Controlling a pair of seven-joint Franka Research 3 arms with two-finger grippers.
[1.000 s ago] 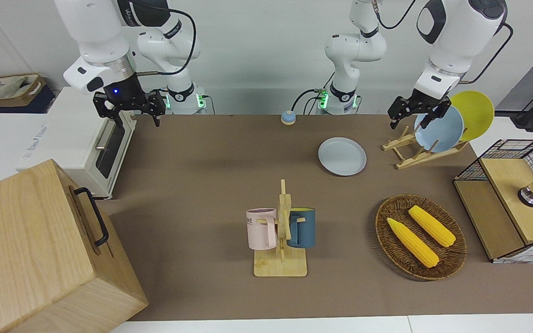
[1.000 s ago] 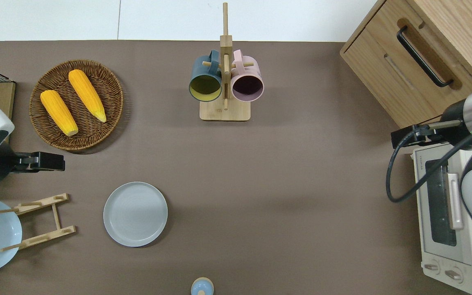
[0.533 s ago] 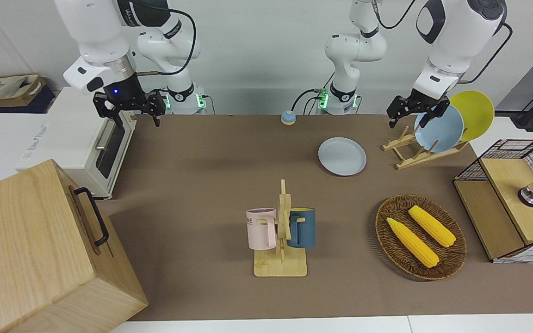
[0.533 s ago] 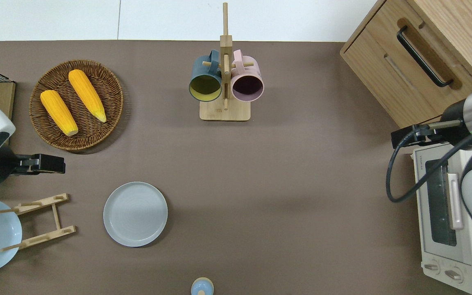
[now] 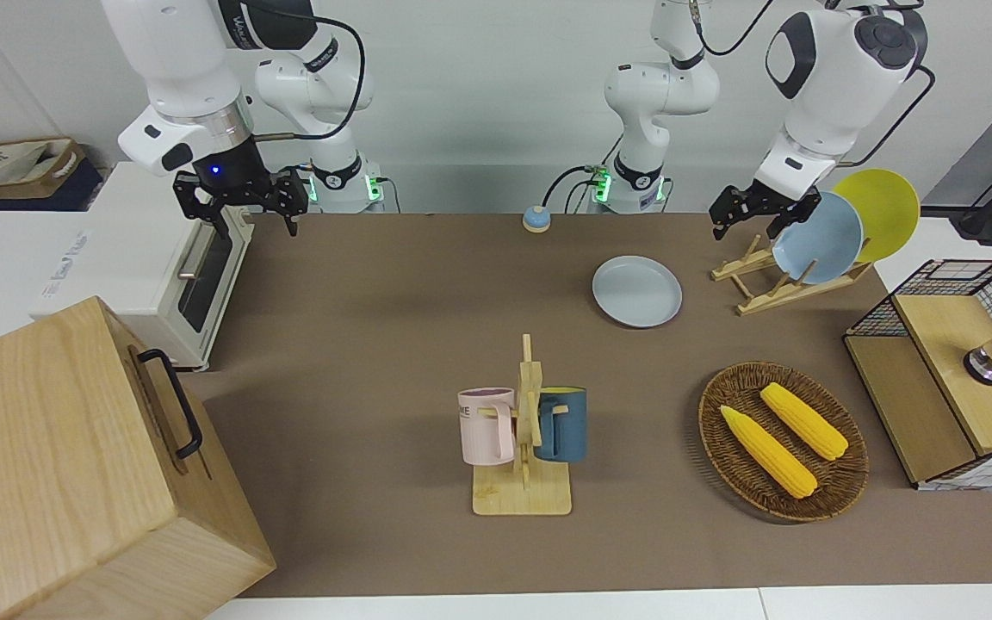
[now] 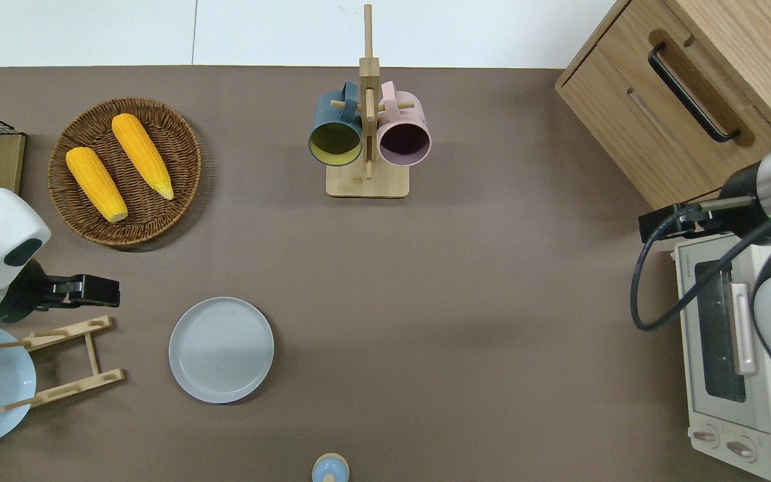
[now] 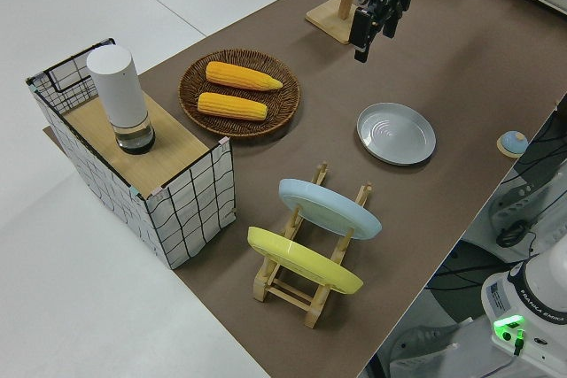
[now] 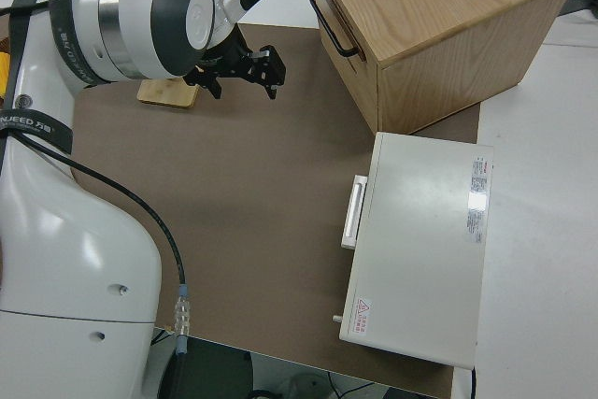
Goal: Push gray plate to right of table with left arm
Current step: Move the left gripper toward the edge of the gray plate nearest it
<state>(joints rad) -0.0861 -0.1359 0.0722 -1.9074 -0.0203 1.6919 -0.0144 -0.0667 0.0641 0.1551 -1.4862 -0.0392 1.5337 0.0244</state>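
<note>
Gray plate point(image 6: 221, 349) lies flat on the brown counter point(image 6: 466, 301), untouched, beside the wooden rack point(image 6: 64, 361). The left gripper point(image 6: 94, 291) hangs in the air, jaws open, apart from the plate. The push has not begun. The right arm is parked.

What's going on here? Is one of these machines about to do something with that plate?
The left arm's pincer hangs in the air near the wooden plate rack, touching nothing. The gray plate it should push lies flat on the table, not yet contacted. The right arm is parked.
</note>
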